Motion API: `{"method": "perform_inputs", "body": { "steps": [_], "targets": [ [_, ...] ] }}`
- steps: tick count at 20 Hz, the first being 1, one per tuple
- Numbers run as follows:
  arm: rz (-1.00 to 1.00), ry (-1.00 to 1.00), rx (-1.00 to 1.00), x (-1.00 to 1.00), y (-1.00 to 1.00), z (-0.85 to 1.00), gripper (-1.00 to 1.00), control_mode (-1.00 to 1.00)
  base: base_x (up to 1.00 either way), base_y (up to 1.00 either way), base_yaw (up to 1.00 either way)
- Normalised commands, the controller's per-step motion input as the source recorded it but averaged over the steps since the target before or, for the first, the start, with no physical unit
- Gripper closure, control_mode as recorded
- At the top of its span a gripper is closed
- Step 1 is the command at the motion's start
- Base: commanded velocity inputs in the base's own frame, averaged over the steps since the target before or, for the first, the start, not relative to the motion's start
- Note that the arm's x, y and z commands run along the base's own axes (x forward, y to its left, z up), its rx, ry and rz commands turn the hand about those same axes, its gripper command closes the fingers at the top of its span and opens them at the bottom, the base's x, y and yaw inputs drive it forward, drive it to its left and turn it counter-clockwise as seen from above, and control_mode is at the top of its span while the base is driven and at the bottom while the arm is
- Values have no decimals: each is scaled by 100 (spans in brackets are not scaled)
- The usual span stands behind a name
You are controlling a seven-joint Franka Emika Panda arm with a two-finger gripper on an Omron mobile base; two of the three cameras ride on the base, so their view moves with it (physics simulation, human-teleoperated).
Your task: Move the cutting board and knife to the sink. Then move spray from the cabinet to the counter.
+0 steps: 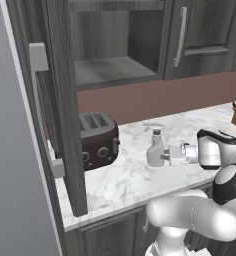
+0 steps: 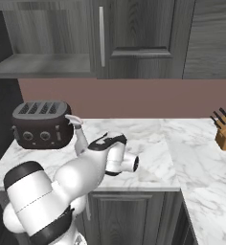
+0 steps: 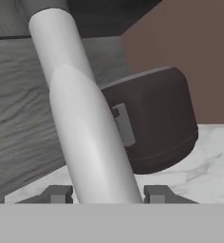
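Smooth matt plastic spray, veined glossy marble counter

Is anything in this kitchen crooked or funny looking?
Yes, the spray leans sideways between the fingers of the tool instead of standing straight over the counter. The cabinet door also hangs wide open above the toaster.

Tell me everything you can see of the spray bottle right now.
The spray bottle is slim, pale grey-white and plastic-looking, with a trigger nozzle head on top. It sits between the fingers of the hand, leaning slightly, low over the white marble counter, right of the dark toaster. Whether its base touches the counter is unclear.
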Motion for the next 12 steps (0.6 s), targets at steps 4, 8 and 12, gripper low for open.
{"method": "perform_inputs", "body": {
  "steps": [4,8,12],
  "targets": [
    [0,0,0,26,0,-16,100,-100,0,0,0],
    [0,0,0,21,0,-19,100,-100,0,0,0],
    [0,0,1,19,-1,-17,100,-100,0,0,0]
  ]
}}
